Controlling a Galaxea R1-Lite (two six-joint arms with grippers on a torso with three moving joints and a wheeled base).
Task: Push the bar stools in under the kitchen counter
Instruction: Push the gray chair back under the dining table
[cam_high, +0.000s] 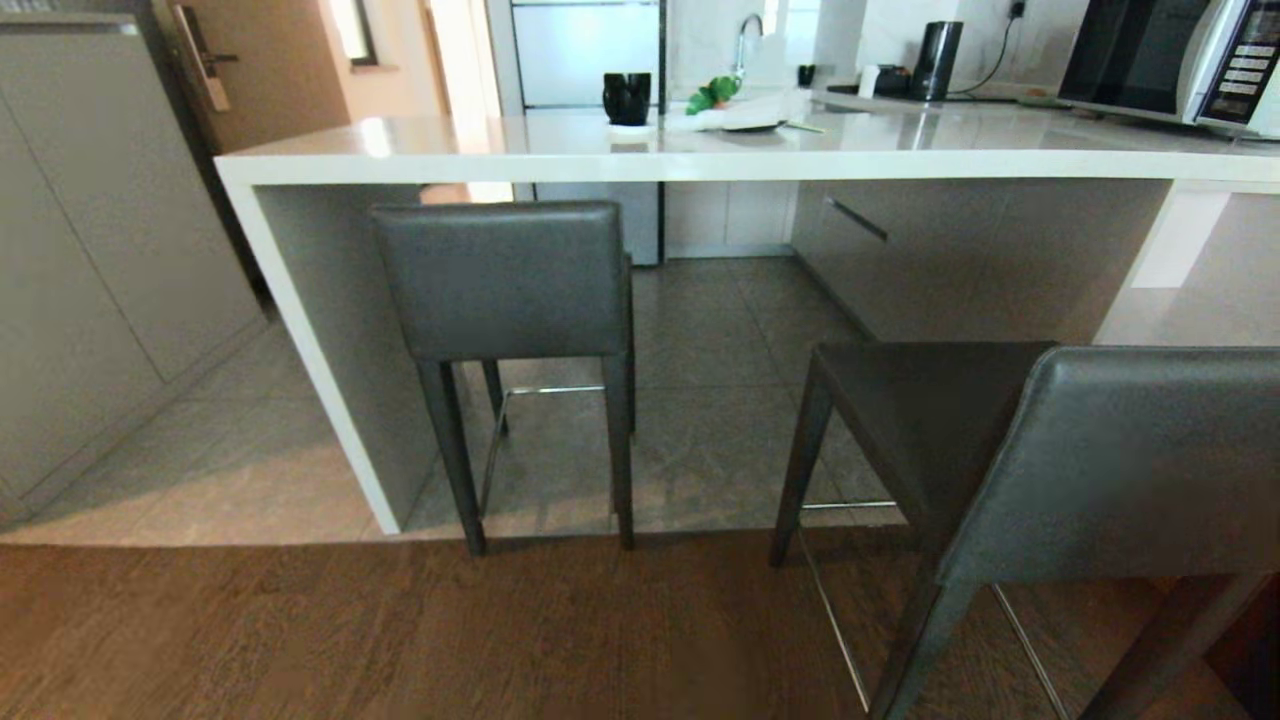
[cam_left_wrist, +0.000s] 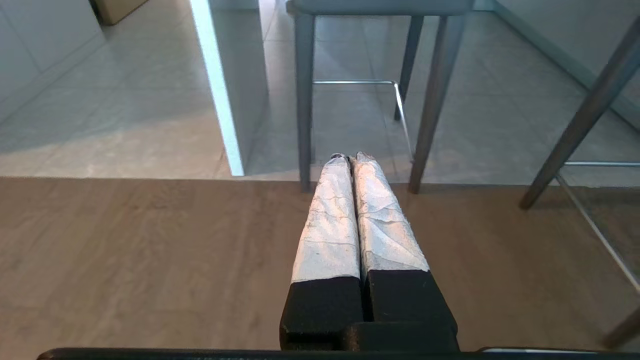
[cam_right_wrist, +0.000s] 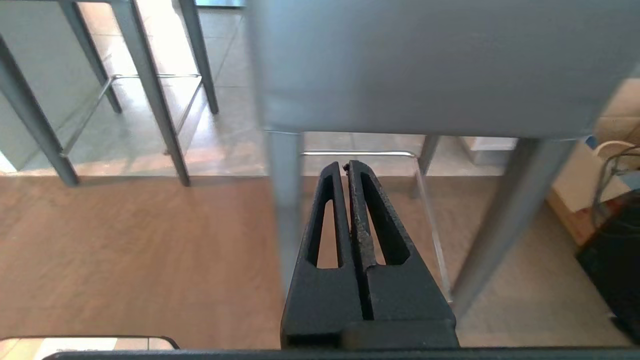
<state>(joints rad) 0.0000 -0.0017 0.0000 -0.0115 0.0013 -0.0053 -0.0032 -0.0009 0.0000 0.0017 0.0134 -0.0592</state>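
Two dark grey bar stools stand before the white kitchen counter (cam_high: 700, 160). The left stool (cam_high: 505, 280) sits tucked under the counter's edge, its backrest just below the slab. Nearer me, the right stool (cam_high: 1080, 450) stands pulled out on the wooden floor, seat and backrest well clear of the counter. Neither arm shows in the head view. My left gripper (cam_left_wrist: 350, 157) is shut and empty, hanging low over the wood floor short of the left stool's legs (cam_left_wrist: 304, 100). My right gripper (cam_right_wrist: 345, 167) is shut too, holding nothing, just below and behind the right stool's backrest (cam_right_wrist: 430, 65).
Grey cabinets (cam_high: 90, 260) line the left wall. On the counter stand a black cup (cam_high: 627, 98), a kettle (cam_high: 937, 60) and a microwave (cam_high: 1180, 60). Wood flooring meets grey tile along the counter's front line. A cardboard box and cables (cam_right_wrist: 605, 180) lie to the right.
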